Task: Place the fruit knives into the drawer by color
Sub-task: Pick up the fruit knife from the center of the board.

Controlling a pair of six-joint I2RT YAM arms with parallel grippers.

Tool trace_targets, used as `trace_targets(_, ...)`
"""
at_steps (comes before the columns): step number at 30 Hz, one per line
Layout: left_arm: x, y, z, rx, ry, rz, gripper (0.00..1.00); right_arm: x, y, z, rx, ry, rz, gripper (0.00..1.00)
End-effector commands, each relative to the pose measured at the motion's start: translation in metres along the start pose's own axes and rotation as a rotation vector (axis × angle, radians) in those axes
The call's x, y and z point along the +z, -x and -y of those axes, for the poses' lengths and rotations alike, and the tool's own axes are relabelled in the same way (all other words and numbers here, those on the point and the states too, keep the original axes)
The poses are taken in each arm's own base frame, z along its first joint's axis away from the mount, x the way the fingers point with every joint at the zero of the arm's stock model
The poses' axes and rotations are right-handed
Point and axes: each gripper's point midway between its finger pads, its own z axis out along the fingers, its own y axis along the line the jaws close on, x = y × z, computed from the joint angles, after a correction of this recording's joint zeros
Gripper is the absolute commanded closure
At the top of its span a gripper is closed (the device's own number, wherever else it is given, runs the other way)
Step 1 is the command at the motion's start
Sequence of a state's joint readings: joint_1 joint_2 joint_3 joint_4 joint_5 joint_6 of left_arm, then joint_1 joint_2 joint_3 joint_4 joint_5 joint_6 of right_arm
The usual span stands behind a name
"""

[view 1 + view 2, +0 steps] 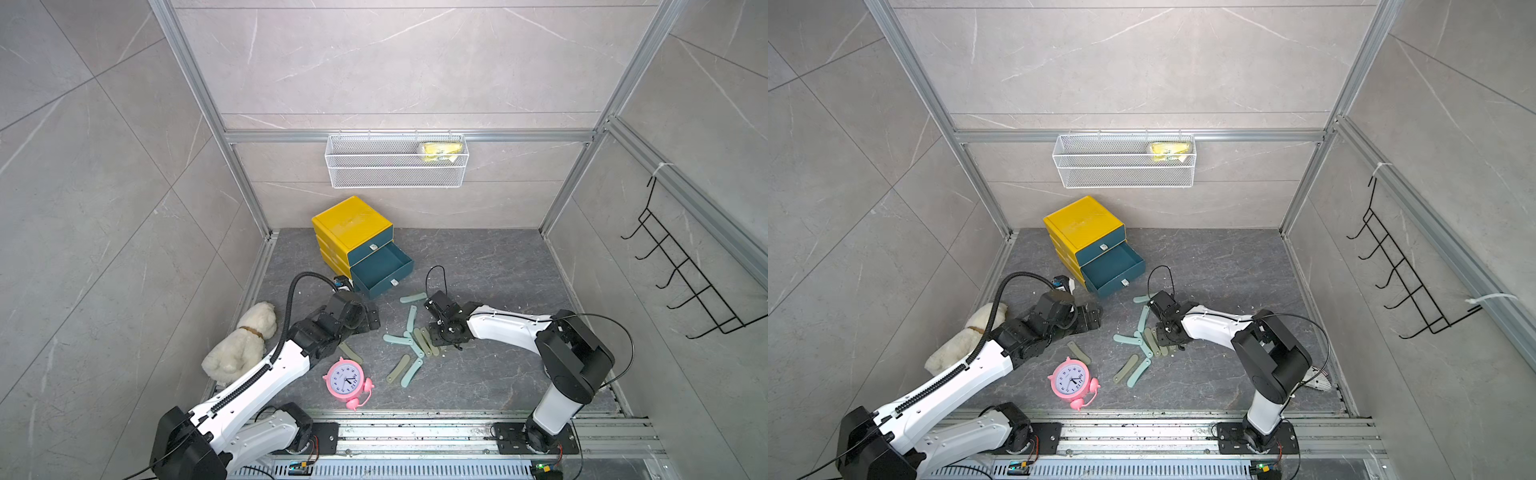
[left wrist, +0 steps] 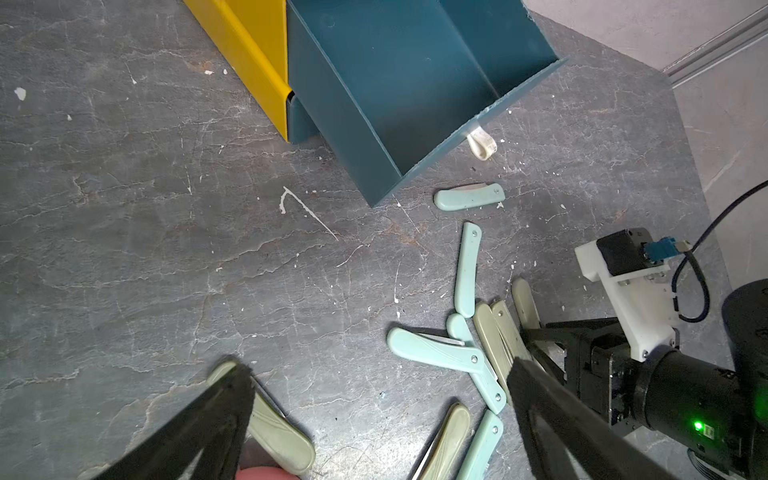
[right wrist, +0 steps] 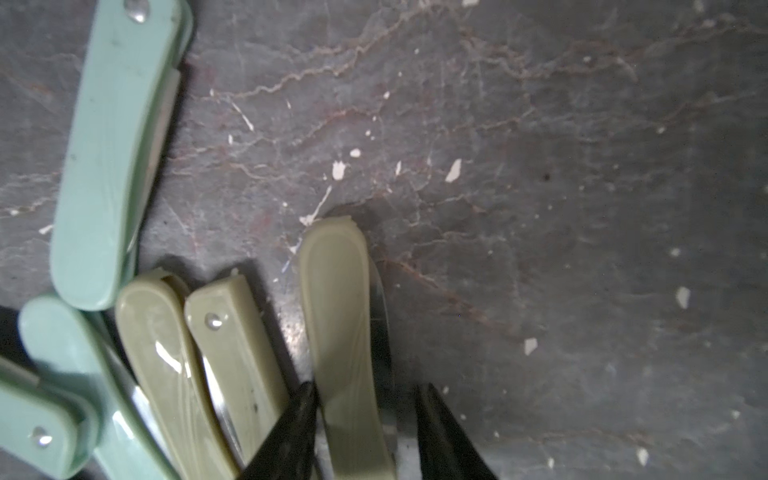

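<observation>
Two arms reach over the dark stone tabletop (image 1: 498,266). Ahead of the left gripper (image 2: 376,370) stands the yellow cabinet (image 1: 351,224), with its lower teal drawer (image 1: 384,286) pulled out toward that gripper and the upper drawer (image 1: 370,247) pushed in. Behind the left gripper, beside its arm, lies a white plush dog (image 1: 245,345). Closer to its wrist, a pink alarm clock (image 1: 347,380) lies face up.

We see the left gripper's jaws spread wide with nothing between them, just short of the teal drawer's near corner.

All the fruit knives (image 1: 411,345) lie on the tabletop between the two grippers, mint ones mixed with olive ones. Most are crowded up against the right gripper (image 3: 365,390). A lone olive knife (image 2: 278,432) shows partly behind one finger of the left gripper in its wrist view.

The right gripper points down at the edge of the pile, its jaws partway closed on either side of one olive knife (image 3: 338,299). One finger (image 3: 299,419) sits against the handle. A narrow gap shows between the blade edge and the other finger, so we cannot tell whether the knife is actually pinched. Just outside the first finger lie two more olive knives (image 3: 166,365) side by side. Beyond them is a mint knife (image 3: 112,166).
</observation>
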State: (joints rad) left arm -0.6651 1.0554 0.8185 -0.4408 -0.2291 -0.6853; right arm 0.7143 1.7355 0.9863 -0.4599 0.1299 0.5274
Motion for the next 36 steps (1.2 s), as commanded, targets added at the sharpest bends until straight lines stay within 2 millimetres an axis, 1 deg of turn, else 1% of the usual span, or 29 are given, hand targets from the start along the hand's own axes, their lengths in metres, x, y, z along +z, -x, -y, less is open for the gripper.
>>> trace_targets(1, -0.005, 0.009, 0.006, -0.016, -0.020, 0.034, 0.01, 0.014, -0.015, 0.015, 0.007, -0.082, -0.062, 0.56)
trace_targets(3, -0.006, 0.009, 0.006, -0.015, -0.020, 0.033, 0.01, 0.018, -0.016, 0.014, 0.012, -0.085, -0.074, 0.52)
trace_targets(5, -0.006, 0.009, 0.005, -0.014, -0.017, 0.031, 0.01, 0.021, -0.018, 0.012, 0.018, -0.071, -0.084, 0.51)
trace_targets(9, -0.005, 0.007, 0.005, -0.012, -0.017, 0.024, 0.00, 0.024, -0.019, 0.011, 0.034, -0.054, -0.090, 0.61)
trace_targets(14, -0.004, 0.005, 0.006, -0.004, -0.021, 0.013, 0.01, 0.023, -0.016, 0.016, 0.048, -0.048, -0.083, 0.76)
trace_targets(17, -0.002, 0.003, 0.006, 0.001, -0.019, 0.001, 0.01, 0.016, -0.010, 0.020, 0.067, -0.036, -0.056, 0.81)
trace_targets(20, 0.001, 0.001, 0.006, 0.002, -0.019, -0.009, 0.01, 0.006, 0.000, 0.023, 0.081, -0.017, -0.004, 0.84)
trace_targets(22, 0.002, 0.001, 0.007, 0.000, -0.020, -0.010, 0.01, -0.007, 0.011, 0.023, 0.084, 0.002, 0.048, 0.84)
trace_targets(25, 0.003, 0.000, 0.007, 0.005, -0.018, -0.014, 0.01, -0.032, 0.029, 0.022, 0.078, 0.028, 0.128, 0.84)
trace_targets(27, 0.003, 0.000, 0.006, 0.007, -0.016, -0.017, 0.01, -0.052, 0.042, 0.019, 0.069, 0.052, 0.186, 0.84)
trace_targets(30, 0.005, -0.002, 0.005, 0.007, -0.010, -0.020, 0.01, -0.082, 0.063, 0.009, 0.067, 0.103, 0.253, 0.84)
trace_targets(32, 0.005, -0.002, 0.004, 0.007, -0.004, -0.018, 0.01, -0.104, 0.080, -0.006, 0.052, 0.154, 0.302, 0.83)
trace_targets(34, 0.003, -0.001, 0.003, 0.002, -0.001, -0.011, 0.01, -0.125, 0.099, -0.026, 0.023, 0.191, 0.355, 0.83)
trace_targets(36, 0.002, 0.000, 0.002, 0.002, 0.001, -0.008, 0.01, -0.142, 0.123, -0.051, 0.008, 0.255, 0.399, 0.83)
